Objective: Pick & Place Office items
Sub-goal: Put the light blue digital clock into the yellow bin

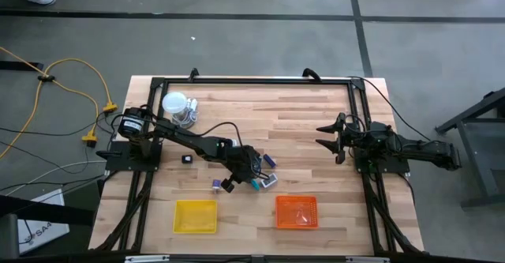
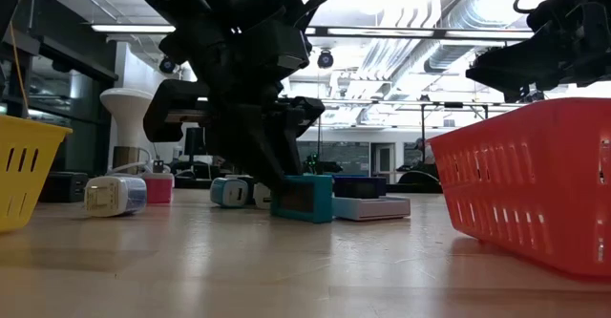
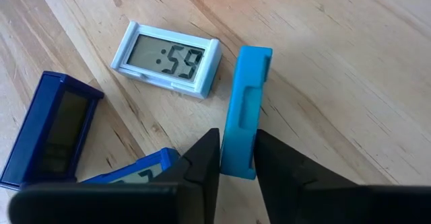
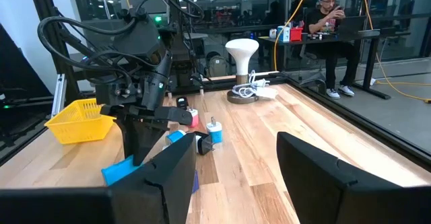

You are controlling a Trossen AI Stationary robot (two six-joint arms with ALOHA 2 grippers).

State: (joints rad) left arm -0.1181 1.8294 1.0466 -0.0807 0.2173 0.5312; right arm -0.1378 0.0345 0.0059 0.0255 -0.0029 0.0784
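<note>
Both trays, yellow (image 1: 195, 216) and orange (image 1: 296, 212), look empty, so nearly all sorting remains. Items lie scattered mid-surface (image 1: 316, 129). The left gripper (image 3: 237, 158) has its fingers clenched on a thin blue clock (image 3: 244, 109), standing on edge beside a white clock (image 3: 167, 58). The right gripper (image 1: 327, 136) waits, fingers spread.

Small clocks (image 3: 168, 57) crowd the left gripper (image 3: 237, 158); bare table (image 3: 350, 69) beyond.

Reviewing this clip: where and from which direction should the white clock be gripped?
The white clock lies flat, display up, clear of the other clocks. Come straight down and pinch across its two long edges, the narrower span; nothing blocks either edge.
</note>
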